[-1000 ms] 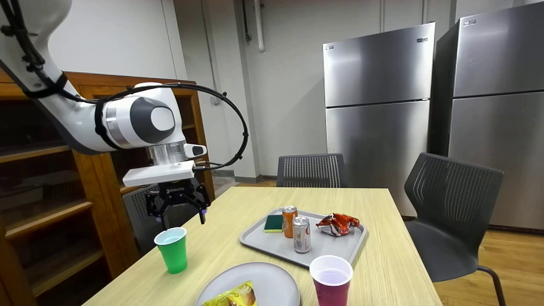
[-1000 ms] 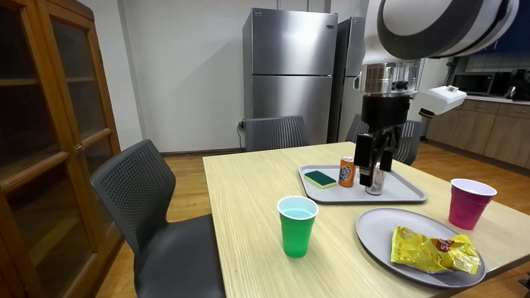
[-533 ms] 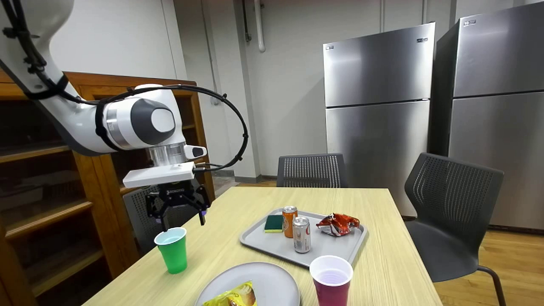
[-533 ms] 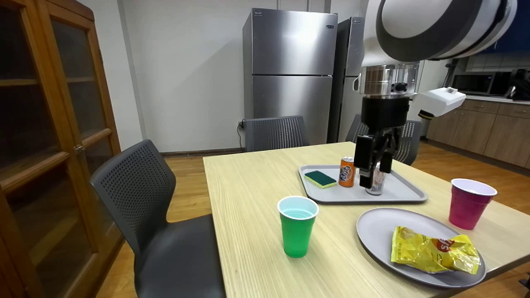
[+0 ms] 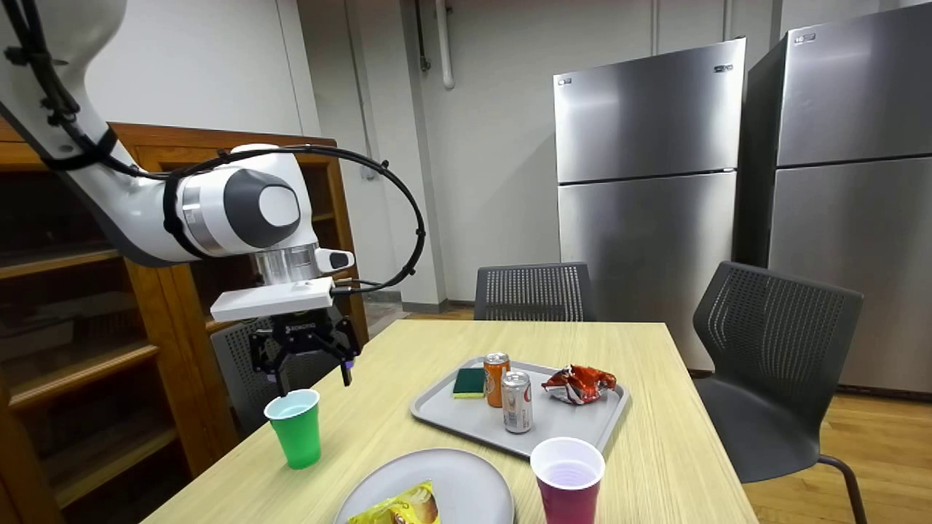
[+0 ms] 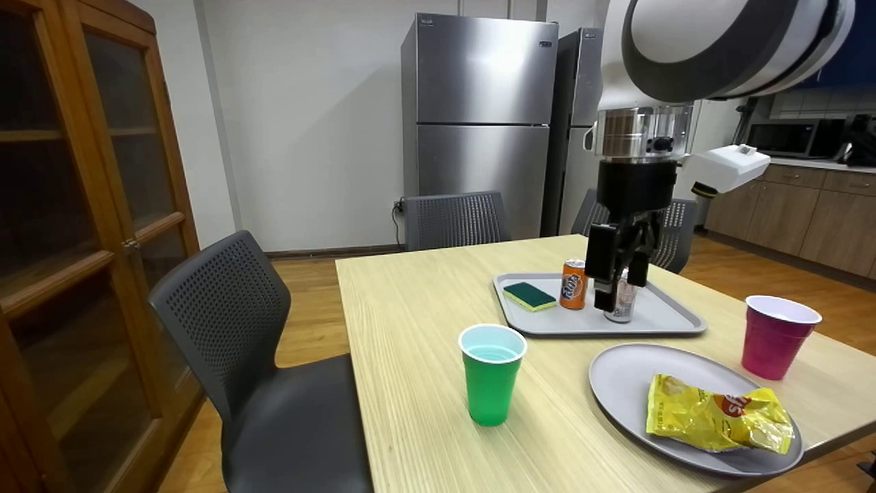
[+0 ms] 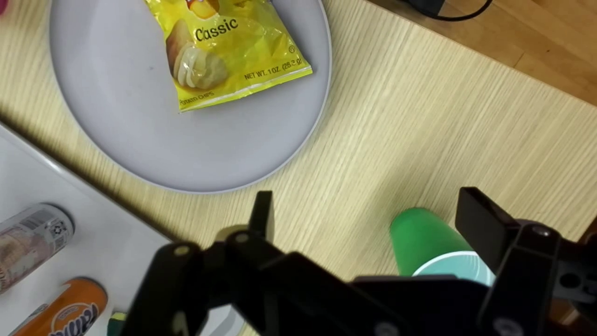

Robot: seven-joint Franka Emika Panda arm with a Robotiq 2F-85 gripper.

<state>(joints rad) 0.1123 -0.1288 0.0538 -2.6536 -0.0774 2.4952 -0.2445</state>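
Barely lower than a second ago, the black two-fingered robot gripper (image 5: 314,383) hangs empty, jaws spread wide, while the white-rimmed green plastic cup (image 5: 297,437) stands unmoved below and to one side of it, suggesting no grasp is under way.

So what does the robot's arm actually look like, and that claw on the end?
The arm is rounded and white with dark grey trim, black straps and a looping black cable. Below a silver collar and white box, the gripper is black, with two hinged fingers and small white lettering.
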